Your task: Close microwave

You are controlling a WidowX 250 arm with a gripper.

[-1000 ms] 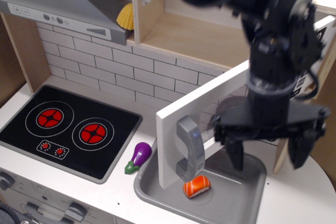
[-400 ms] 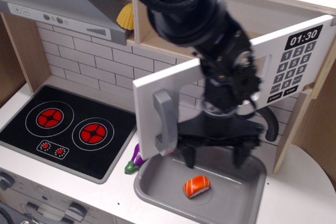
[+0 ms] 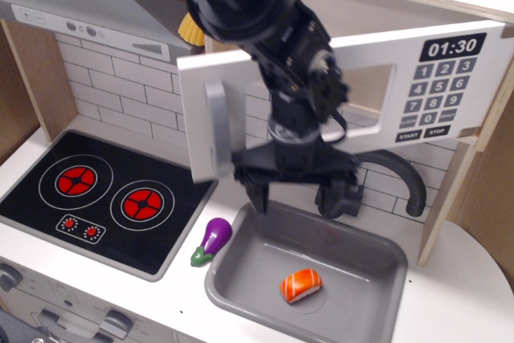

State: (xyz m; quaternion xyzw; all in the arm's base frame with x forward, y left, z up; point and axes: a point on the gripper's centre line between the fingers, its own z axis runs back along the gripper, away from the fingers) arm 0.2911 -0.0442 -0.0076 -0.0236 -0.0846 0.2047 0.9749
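Observation:
The microwave is a wooden box at the upper right with a black keypad reading 01:30. Its white door has a clear window and a grey vertical handle at its left edge. The door stands partly open, its handle side still clearly out from the cabinet front. My gripper is open and empty. It hangs just in front of the door's lower edge, right of the handle, with the black arm crossing the door's middle.
A grey sink below the gripper holds a salmon sushi, with a dark faucet behind it. A purple eggplant lies beside the black stove. The grey range hood is at the upper left.
My arm has swept left and upward. The door has swung with it from wide open over the sink to only partly open.

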